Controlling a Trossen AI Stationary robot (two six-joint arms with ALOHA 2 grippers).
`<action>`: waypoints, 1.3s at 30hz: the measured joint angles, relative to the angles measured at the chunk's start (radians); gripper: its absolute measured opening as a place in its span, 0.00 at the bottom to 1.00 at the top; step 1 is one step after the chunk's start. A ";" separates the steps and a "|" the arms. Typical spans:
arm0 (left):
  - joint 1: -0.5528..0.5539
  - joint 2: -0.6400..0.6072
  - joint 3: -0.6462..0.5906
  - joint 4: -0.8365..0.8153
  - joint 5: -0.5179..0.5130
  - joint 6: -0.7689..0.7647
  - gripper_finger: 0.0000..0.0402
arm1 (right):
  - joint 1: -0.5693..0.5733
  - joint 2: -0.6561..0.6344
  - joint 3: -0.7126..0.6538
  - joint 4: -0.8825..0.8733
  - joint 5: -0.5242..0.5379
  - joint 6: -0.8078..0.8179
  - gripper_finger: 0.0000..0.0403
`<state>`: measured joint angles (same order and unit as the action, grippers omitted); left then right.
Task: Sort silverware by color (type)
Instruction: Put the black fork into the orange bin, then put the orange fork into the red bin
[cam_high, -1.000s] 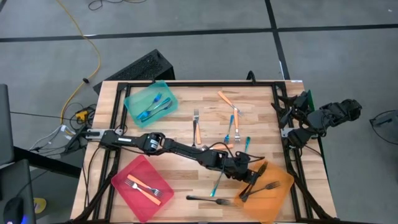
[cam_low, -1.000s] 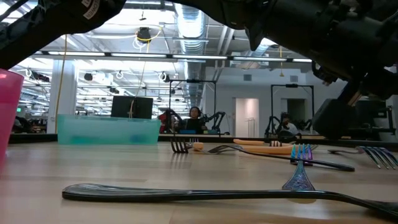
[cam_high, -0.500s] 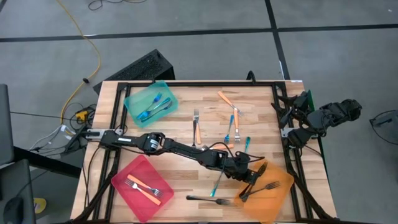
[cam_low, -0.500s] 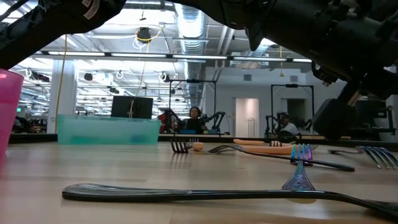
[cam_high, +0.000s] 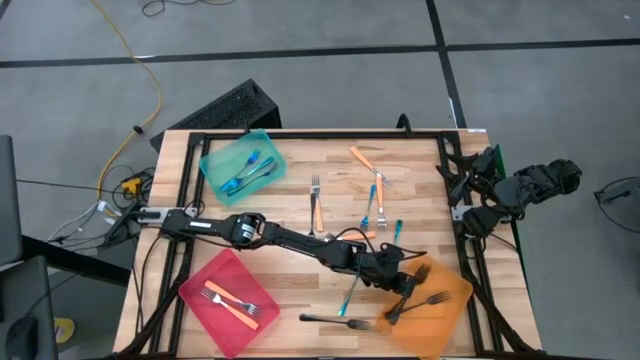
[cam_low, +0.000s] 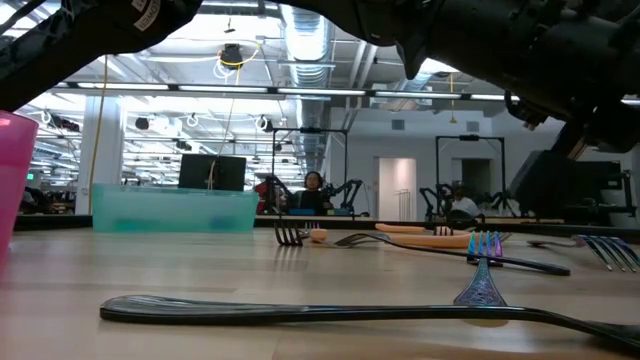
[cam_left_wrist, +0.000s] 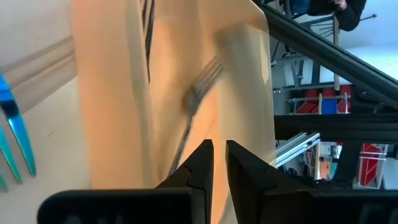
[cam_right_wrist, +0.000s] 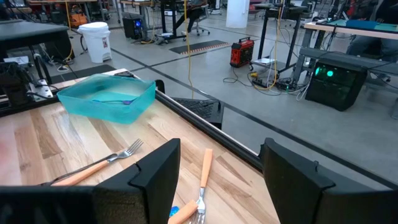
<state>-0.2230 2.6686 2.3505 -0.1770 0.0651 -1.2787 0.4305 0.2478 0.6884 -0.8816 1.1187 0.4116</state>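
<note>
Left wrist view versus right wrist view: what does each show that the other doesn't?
Left wrist only: the translucent orange tray with a black fork falling from the left gripper. Right wrist only: the translucent teal tray, orange-handled metal-tined forks, and the open right gripper. Both: the pale wooden tabletop.

You've got one camera straight overhead, one level at the tabletop, both sharing the teal tray (cam_high: 242, 165); wrist cameras look forward, close in.

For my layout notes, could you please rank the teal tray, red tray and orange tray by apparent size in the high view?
1. red tray
2. orange tray; close to the red one, so that order is unsure
3. teal tray, smallest
</note>
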 joint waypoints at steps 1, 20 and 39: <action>0.000 0.000 0.000 0.004 -0.001 0.000 0.07 | 0.000 0.000 0.000 0.000 0.000 0.000 0.60; 0.048 -0.053 0.004 0.478 0.231 0.290 0.04 | 0.000 0.000 0.000 0.000 0.000 0.000 0.60; 0.229 -0.549 0.002 -0.429 0.019 1.190 0.00 | 0.000 0.000 0.000 0.000 0.000 0.000 0.60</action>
<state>0.0062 2.1192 2.3524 -0.6057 0.0838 -0.0883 0.4301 0.2478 0.6884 -0.8814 1.1187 0.4117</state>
